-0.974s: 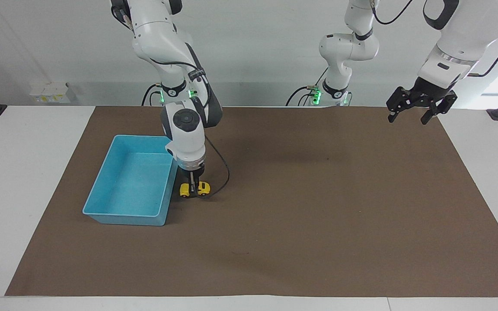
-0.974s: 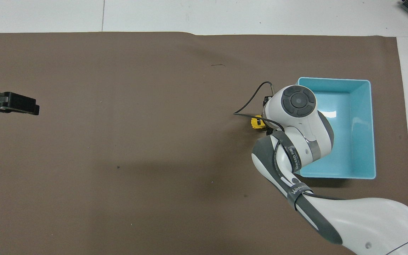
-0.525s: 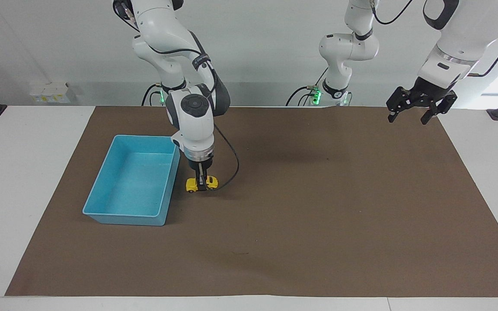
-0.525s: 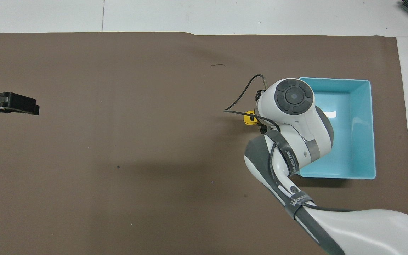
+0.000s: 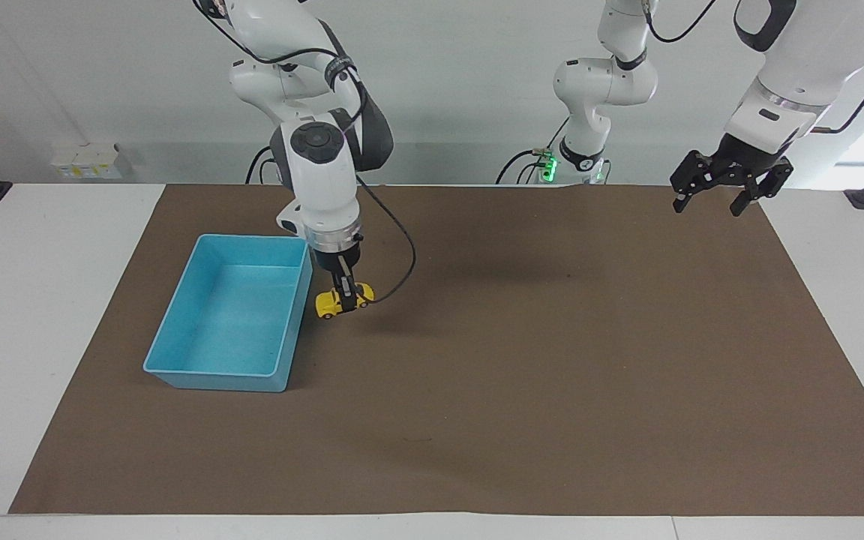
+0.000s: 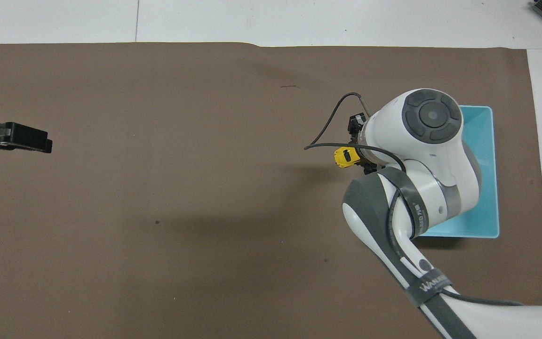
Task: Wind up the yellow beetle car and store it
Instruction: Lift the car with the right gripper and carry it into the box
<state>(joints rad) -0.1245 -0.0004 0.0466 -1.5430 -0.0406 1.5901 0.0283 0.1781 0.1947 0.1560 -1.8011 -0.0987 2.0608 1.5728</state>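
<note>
Yellow beetle car (image 5: 343,300) is hanging pinched in the right gripper (image 5: 343,291) beside the blue bin (image 5: 177,366), poised for storing; the left gripper (image 5: 728,187) is waiting open over the worktop's edge.

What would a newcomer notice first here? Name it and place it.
The yellow car, pinched in the shut right gripper, hangs lifted over the brown mat just beside the blue bin, which holds nothing. The left gripper waits open in the air over the mat's corner at the left arm's end.
</note>
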